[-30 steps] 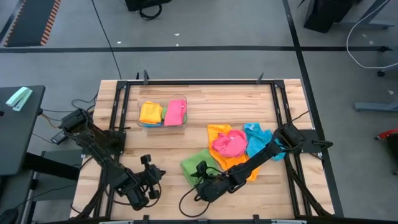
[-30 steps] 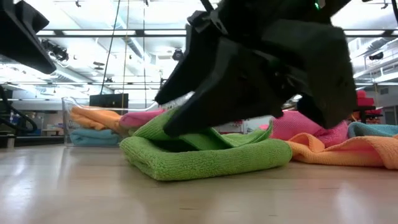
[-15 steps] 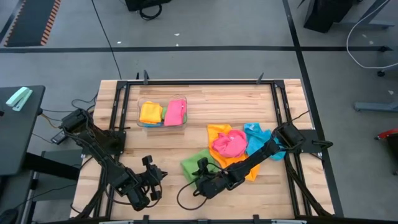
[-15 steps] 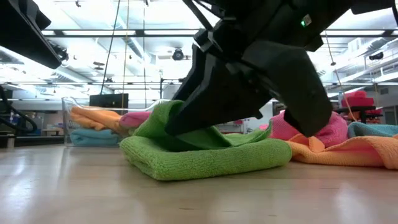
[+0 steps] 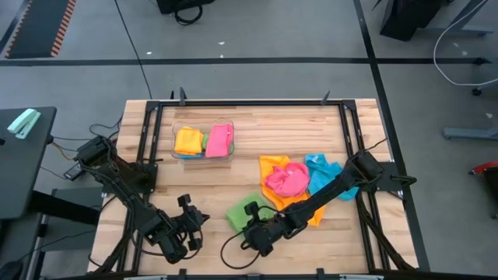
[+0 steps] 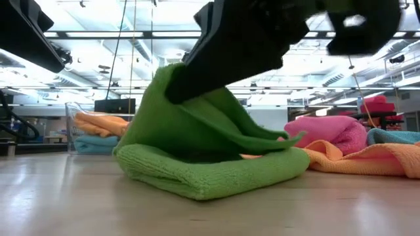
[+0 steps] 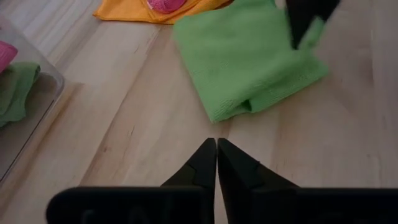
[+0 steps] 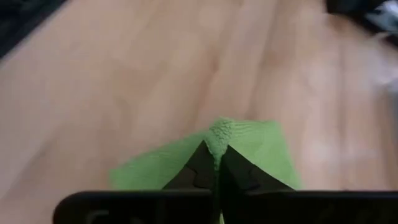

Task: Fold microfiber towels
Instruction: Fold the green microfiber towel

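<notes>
R gripper (image 5: 250,232) is pinching an edge of the bright green square microfiber towel (image 5: 243,211), fingers closed on it, lifting that edge off the wooden counter (image 5: 311,132) near its front. L gripper (image 5: 189,233) is waiting nearby w/ fingers closed, holding nothing.

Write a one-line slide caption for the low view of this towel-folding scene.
Right gripper, jaws shut on the green towel, lifts its top layer off the wooden table, with pink and orange towels behind.
</notes>
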Controlling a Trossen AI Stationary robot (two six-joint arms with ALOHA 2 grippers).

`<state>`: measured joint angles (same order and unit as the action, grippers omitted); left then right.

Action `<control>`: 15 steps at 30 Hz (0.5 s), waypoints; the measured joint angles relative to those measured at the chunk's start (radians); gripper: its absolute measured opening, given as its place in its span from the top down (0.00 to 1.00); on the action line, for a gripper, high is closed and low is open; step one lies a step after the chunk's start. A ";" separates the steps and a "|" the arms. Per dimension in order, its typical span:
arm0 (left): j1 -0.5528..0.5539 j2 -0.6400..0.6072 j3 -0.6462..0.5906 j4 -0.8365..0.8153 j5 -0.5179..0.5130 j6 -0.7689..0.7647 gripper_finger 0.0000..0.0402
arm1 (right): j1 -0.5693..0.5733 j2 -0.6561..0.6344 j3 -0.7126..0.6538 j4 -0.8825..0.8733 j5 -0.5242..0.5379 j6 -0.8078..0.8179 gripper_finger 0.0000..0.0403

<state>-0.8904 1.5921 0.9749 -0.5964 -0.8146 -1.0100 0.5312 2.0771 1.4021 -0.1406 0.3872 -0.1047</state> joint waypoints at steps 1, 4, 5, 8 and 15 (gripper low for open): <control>0.000 0.001 0.000 0.000 0.000 0.000 0.94 | -0.002 0.000 0.001 0.001 -0.031 0.008 0.97; -0.001 0.001 0.000 0.000 0.000 0.000 0.93 | -0.005 0.000 0.001 -0.017 -0.117 0.018 0.97; -0.001 0.001 0.000 0.000 0.000 0.000 0.93 | -0.005 0.000 0.000 -0.037 -0.135 0.012 0.97; -0.001 0.001 0.000 0.001 0.000 0.000 0.94 | -0.004 0.000 -0.001 -0.060 -0.159 -0.012 0.97; -0.001 0.001 0.000 0.003 0.000 0.000 0.96 | -0.005 0.004 -0.001 -0.070 -0.225 -0.064 0.97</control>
<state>-0.8913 1.5932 0.9745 -0.5938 -0.8143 -1.0099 0.5262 2.0811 1.4010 -0.2102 0.1625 -0.1684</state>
